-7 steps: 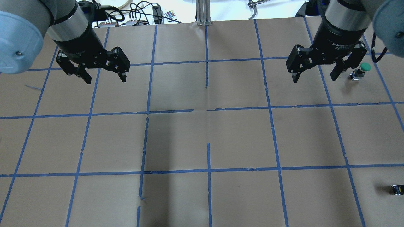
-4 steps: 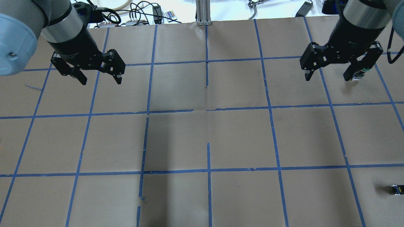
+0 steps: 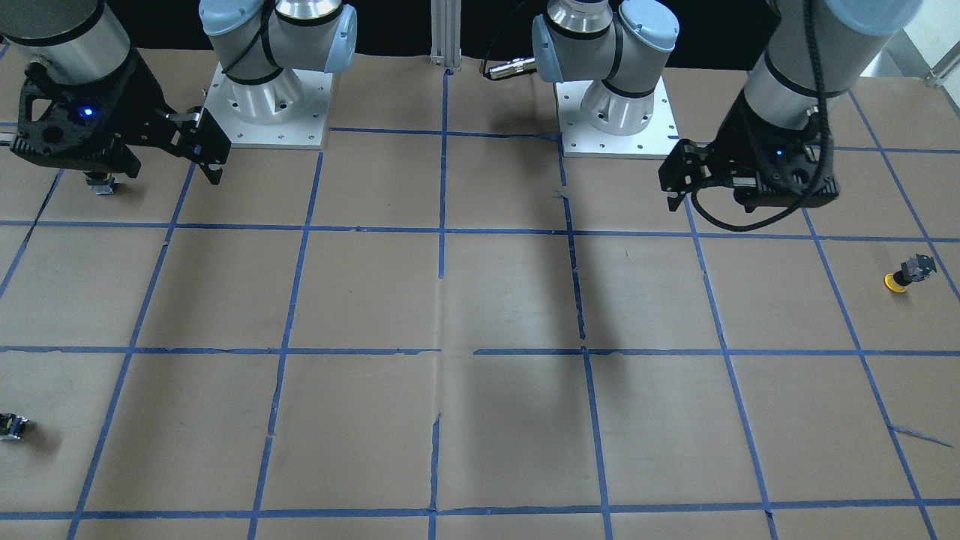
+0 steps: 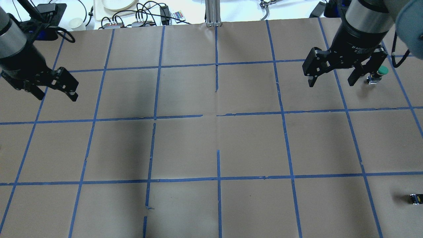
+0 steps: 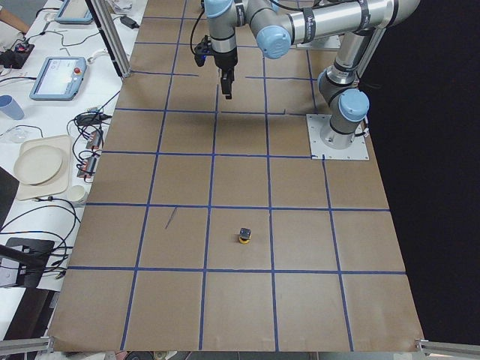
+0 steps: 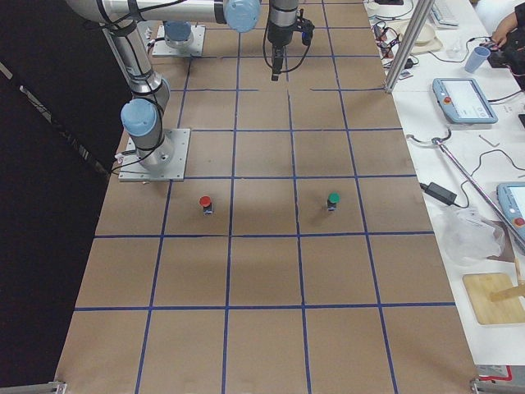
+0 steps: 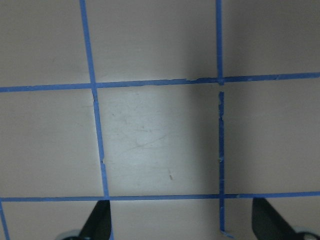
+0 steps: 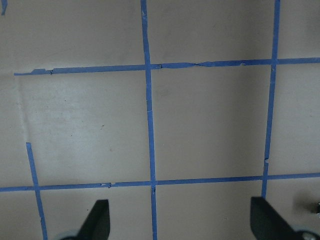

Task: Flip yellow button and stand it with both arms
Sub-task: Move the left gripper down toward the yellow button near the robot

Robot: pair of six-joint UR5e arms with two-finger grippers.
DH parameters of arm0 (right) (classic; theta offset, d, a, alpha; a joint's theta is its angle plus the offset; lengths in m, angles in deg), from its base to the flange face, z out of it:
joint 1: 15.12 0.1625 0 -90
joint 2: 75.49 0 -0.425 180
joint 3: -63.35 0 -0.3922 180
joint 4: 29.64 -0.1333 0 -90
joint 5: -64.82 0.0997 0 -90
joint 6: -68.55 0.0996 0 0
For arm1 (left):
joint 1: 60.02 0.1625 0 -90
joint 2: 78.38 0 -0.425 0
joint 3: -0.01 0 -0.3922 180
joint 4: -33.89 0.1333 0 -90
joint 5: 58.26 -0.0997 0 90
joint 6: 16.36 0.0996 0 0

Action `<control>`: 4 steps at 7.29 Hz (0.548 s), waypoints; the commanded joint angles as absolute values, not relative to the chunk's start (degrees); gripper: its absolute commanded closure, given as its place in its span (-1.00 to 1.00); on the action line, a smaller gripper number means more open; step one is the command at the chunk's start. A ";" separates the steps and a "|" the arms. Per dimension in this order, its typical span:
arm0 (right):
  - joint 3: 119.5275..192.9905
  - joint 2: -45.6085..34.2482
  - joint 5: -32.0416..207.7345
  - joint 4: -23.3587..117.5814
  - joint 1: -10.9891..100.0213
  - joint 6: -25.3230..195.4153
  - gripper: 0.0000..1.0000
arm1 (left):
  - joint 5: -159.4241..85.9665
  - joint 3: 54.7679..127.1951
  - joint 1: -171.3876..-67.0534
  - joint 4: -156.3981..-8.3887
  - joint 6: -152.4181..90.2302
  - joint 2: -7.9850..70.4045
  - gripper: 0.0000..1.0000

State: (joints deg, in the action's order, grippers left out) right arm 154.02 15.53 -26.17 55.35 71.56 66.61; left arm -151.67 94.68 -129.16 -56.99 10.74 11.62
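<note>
Underneath everything lies one brown surface [image 4: 251, 145], ruled into squares by blue tape. Two arms reach over it: the left arm [image 4: 13, 49] and the right arm [image 4: 363, 19]. Each carries one gripper, so two in all. The left gripper [image 4: 57, 96] hangs above the surface with its jaws wide and nothing between them. The right gripper [image 4: 330, 83] also has its jaws wide and empty.

Three capped buttons show, one of each colour. The yellow button [image 3: 906, 274] sits inside a square toward the robot's left end of the surface, well apart from the left gripper and outside the overhead view. Its cap is lowest, with the dark body above it. The green button [image 4: 380, 73] stands cap up well apart from the right gripper, not between the jaws. The red button [image 6: 205, 203] stands cap up near the right arm's base plate and shows whole only in the right side view. Its dark body shows by the overhead view's right-hand edge, well apart from the right gripper.
</note>
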 commanded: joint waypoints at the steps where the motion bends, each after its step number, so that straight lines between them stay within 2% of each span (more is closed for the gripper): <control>1: 154.05 15.22 -26.23 55.53 71.98 66.79 -1.00 | -151.34 96.50 -115.20 -51.33 28.48 14.58 -1.00; 4: 154.05 15.13 -26.14 55.53 71.98 66.96 -1.00 | -151.25 96.87 -104.27 -36.83 35.12 23.27 -1.00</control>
